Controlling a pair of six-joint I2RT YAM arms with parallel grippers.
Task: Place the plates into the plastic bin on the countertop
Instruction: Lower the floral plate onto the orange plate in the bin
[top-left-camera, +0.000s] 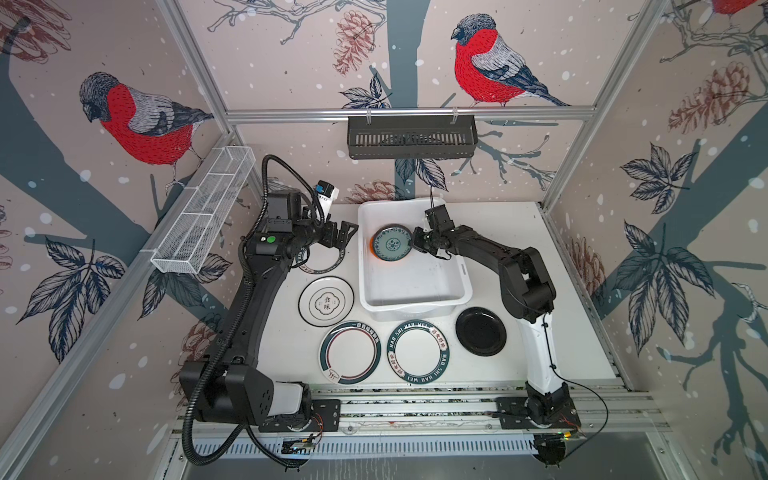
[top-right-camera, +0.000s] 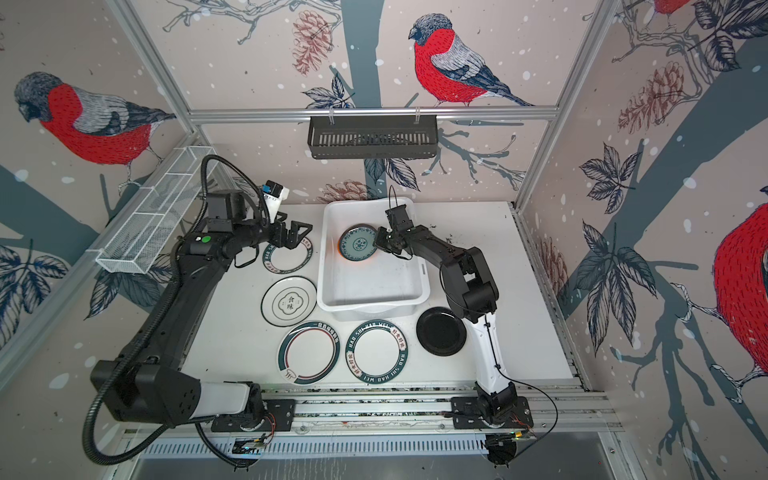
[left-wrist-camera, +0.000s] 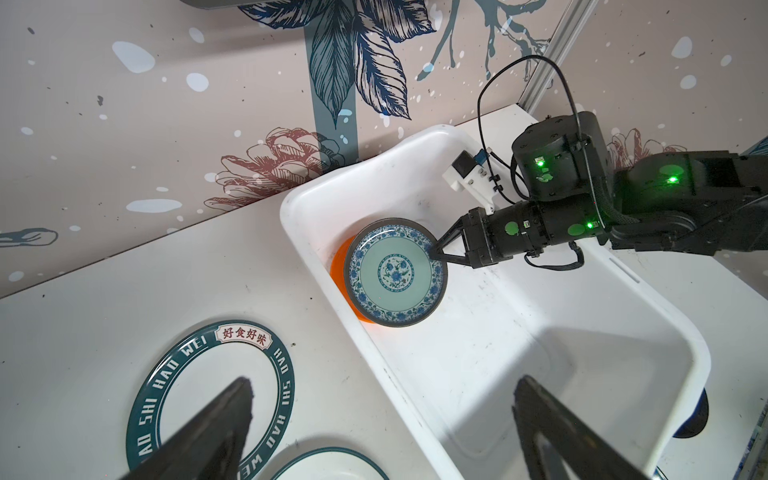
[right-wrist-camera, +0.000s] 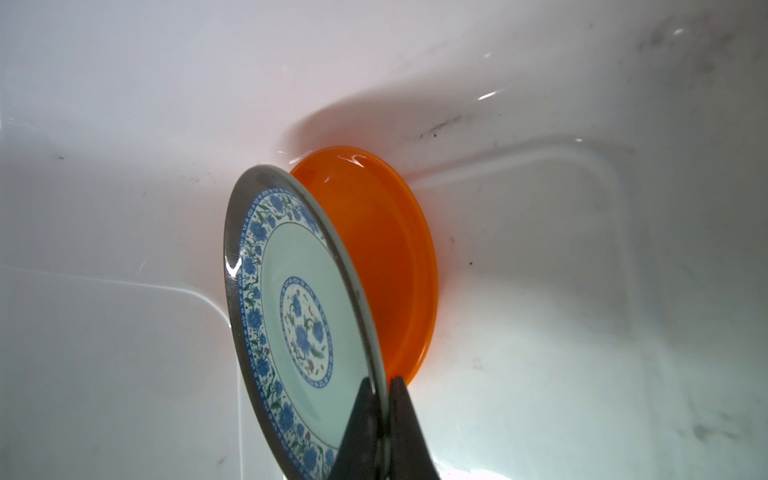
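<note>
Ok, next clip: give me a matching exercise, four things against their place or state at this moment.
Things
1. teal floral round plate
2. orange round plate
3. glossy black round plate
4. left gripper

Places or states
A. flat on the white speckled countertop
B. open, holding nothing
C. rim pinched by the right gripper
D. in the white plastic bin, partly hidden by another plate

Pairs: 1-C, 2-D, 3-A, 4-B
</note>
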